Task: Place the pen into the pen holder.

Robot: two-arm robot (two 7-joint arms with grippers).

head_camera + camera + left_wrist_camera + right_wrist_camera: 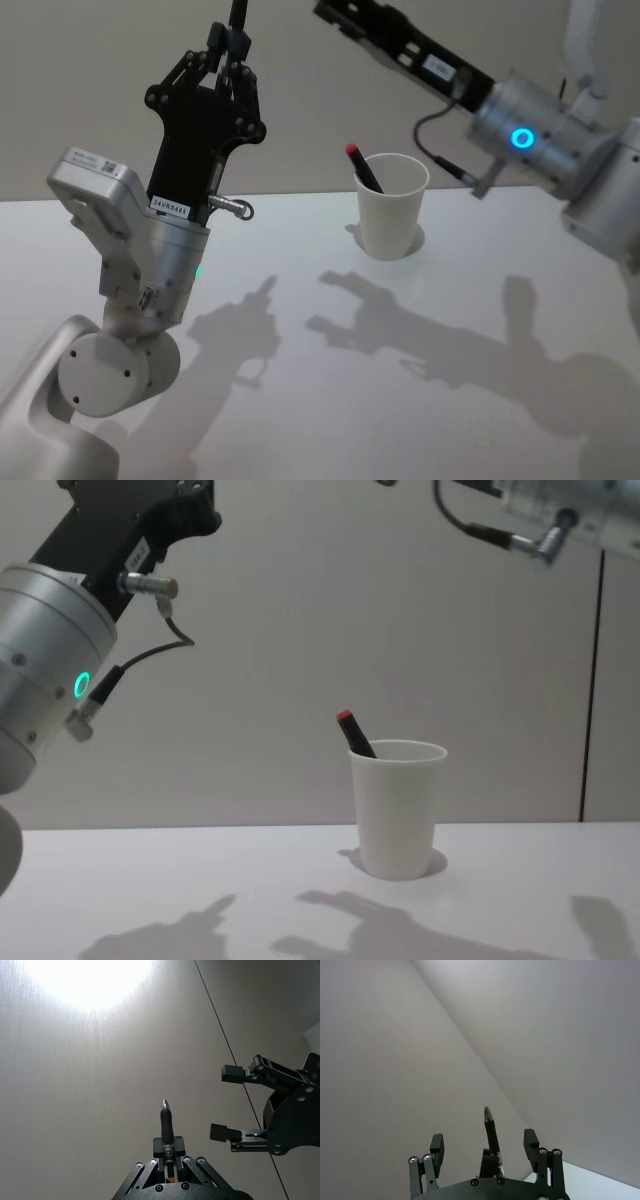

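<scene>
My left hand (230, 48) is raised above the left part of the counter (300, 400), fingers pointing up. It is pinched tight on a black pen (167, 1127), which stands upright between the fingers with its tip pointing away from the wrist. So the pen is up in the air, well apart from the pen holder (392, 205).

My right hand (483, 1141) is held high too, reaching in from the right. Its fingers are spread wide and grip nothing. In the right wrist view the pen shows in the gap between them. In the left wrist view that hand sits off to one side of the pen, not touching it.

The pen holder stands upright on the counter, to the right of the left arm. A red-tipped pen (365, 170) already leans inside it, red end up, against the rim on the side nearer the left arm.
</scene>
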